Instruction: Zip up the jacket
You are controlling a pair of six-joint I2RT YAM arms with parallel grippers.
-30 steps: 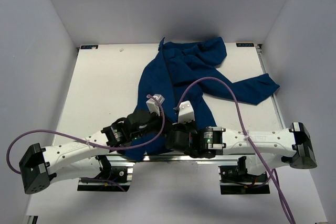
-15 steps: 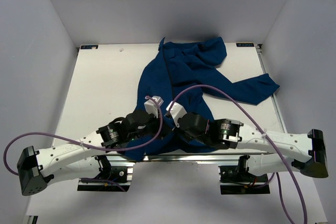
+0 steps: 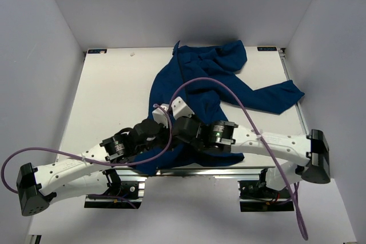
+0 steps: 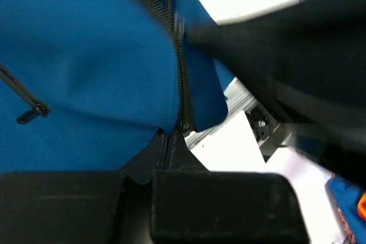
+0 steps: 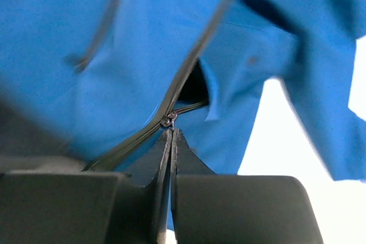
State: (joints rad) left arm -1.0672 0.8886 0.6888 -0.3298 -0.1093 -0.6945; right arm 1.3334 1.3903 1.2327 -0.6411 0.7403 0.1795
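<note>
At the 6 o'clock edge of the desk (image 3: 108, 95), the left claw (image 4: 171, 141) is clamped on the hem of the jacket (image 3: 194, 78), and the right claw (image 5: 171, 138) on its zipper pull (image 5: 167, 121); the jacket spreads toward 1 o'clock.

Jaws of the right gripper (image 5: 171, 134) pinch the zipper pull (image 5: 168, 122) on the jacket (image 5: 103, 55).

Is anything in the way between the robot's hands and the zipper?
No, nothing visible. The left gripper is shut on the jacket at the bottom of the zipper, and the right gripper pinches the slider.
</note>
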